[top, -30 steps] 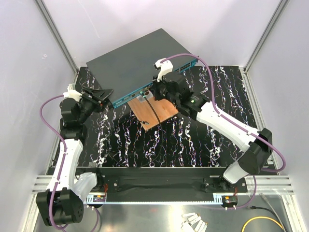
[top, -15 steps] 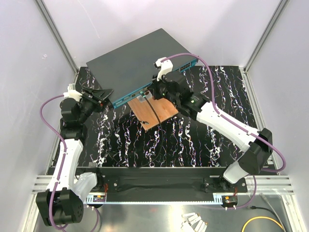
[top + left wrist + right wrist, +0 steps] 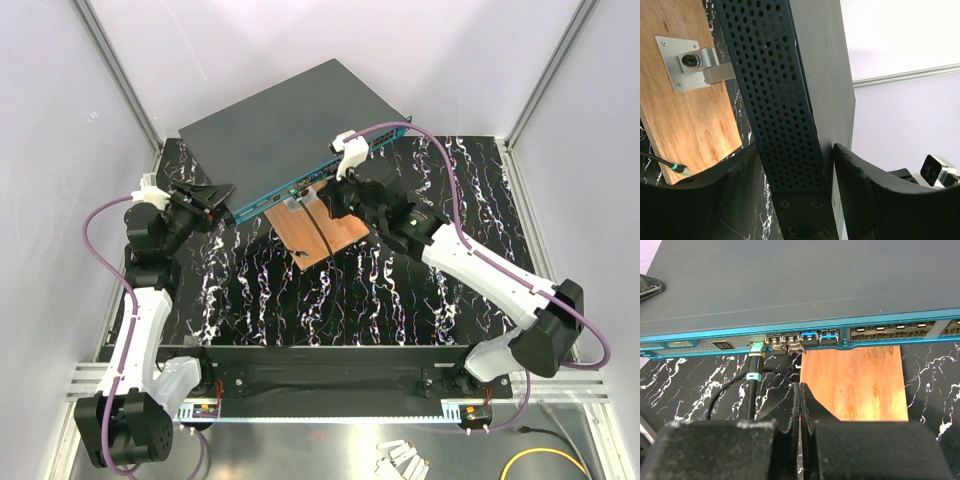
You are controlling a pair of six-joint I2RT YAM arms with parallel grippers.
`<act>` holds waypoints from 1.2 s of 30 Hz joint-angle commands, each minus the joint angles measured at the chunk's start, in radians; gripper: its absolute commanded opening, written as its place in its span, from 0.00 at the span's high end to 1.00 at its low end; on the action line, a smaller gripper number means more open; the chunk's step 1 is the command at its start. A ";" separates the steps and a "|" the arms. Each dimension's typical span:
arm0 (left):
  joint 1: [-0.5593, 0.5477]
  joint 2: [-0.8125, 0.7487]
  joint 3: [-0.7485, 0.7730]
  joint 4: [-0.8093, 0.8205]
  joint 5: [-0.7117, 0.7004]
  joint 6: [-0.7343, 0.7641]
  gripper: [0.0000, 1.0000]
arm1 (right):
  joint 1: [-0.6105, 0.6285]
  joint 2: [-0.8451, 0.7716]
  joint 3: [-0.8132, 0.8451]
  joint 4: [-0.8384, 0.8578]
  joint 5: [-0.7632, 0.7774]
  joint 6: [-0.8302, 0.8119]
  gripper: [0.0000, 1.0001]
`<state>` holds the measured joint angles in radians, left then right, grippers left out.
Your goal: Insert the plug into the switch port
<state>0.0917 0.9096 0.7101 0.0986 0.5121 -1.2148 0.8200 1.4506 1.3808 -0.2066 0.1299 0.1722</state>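
The plug [image 3: 756,347] sits at the teal-blue front edge of the switch [image 3: 280,130], at the left end of the cluster of small metal-framed ports. By the look of it, its nose is already inside a port, though how deep it goes cannot be told. Its long axis runs straight into that face, square to the row of ports. A black cable [image 3: 751,390] with a pale teal band trails back from it toward the camera and loops over the table [image 3: 400,290], which is black marbled with white. The right claw [image 3: 799,386] is the nearer one. It hangs just off the front edge, to the right of the plug and apart from it, with its dark, matte jaws pressed together on nothing. Any further push would have to come from there, sideways to the left and then forward along the plug's axis. The left claw [image 3: 796,147] straddles the switch's far left corner, its jaws part-way wide on either side of the perforated dark side wall and seemingly bearing on it as a brace. The switch is a flat, hard-edged box with a smooth grey top. A copper-brown wooden board [image 3: 855,382] lies under its front and carries a small metal bracket [image 3: 695,62].
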 commanded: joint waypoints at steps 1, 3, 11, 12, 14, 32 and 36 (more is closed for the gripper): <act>-0.021 -0.006 0.019 0.059 0.022 0.011 0.39 | 0.005 -0.018 -0.002 0.044 -0.015 -0.022 1.00; -0.021 -0.008 0.020 0.059 0.022 0.011 0.39 | 0.005 0.001 0.012 0.059 -0.018 -0.020 1.00; -0.021 -0.011 0.022 0.062 0.020 0.011 0.39 | 0.004 0.060 0.053 0.107 -0.013 0.000 1.00; -0.021 -0.011 0.020 0.061 0.020 0.009 0.39 | 0.005 0.063 0.058 0.107 -0.012 0.001 1.00; -0.021 -0.011 0.017 0.062 0.022 0.009 0.39 | 0.005 0.073 0.067 0.111 0.000 0.001 1.00; -0.021 -0.012 0.003 0.076 0.025 0.000 0.39 | 0.005 0.129 0.112 0.167 0.059 0.000 0.99; -0.020 -0.012 0.003 0.078 0.023 -0.002 0.38 | 0.005 0.123 0.097 0.164 0.059 0.000 0.99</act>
<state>0.0917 0.9096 0.7101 0.0994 0.5076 -1.2167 0.8227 1.5536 1.4418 -0.1272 0.1455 0.1730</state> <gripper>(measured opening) 0.617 0.010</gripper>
